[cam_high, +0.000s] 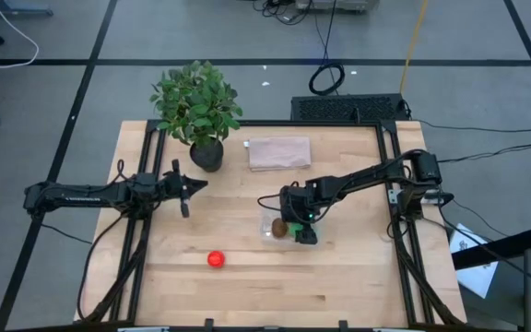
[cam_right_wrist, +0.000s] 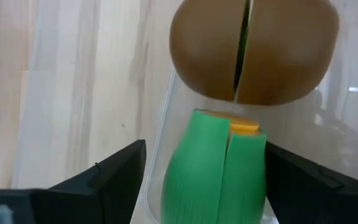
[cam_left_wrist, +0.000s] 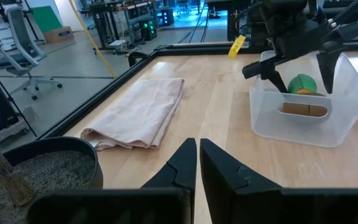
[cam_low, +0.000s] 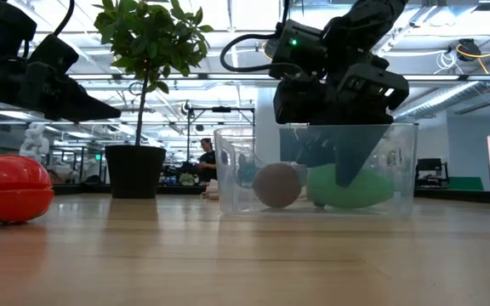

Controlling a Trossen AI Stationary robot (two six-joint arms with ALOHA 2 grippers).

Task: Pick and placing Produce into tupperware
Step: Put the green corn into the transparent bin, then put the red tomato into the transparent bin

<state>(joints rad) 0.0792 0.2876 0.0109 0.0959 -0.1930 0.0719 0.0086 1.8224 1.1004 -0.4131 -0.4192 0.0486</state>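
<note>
The clear tupperware (cam_high: 267, 221) stands at the table's middle and holds the brown kiwi-like piece (cam_right_wrist: 253, 50) and the elongated green piece (cam_right_wrist: 213, 168), both lying on its floor. My right gripper (cam_right_wrist: 205, 152) is open, pointing down into the tupperware (cam_low: 398, 170), with a finger on either side of the green piece (cam_low: 373, 191). The round red piece (cam_high: 216, 259) rests on the table in front of and to the left of the tupperware. My left gripper (cam_high: 185, 194) is shut and empty, held above the table on the left. My right gripper is open over the green piece, coming from above. One finger (cam_right_wrist: 303, 180) stands right against the green piece's side (cam_right_wrist: 260, 174), and I cannot tell whether it touches. The other finger (cam_right_wrist: 104, 180) stands clear of it.
A potted leafy plant (cam_high: 196, 101) stands at the far left of the table. A folded pinkish cloth-like piece (cam_high: 279, 152) lies at the far middle. A black frame rail (cam_high: 247, 123) runs around the table's edge. A person (cam_low: 204, 157) shows far off in the room.
</note>
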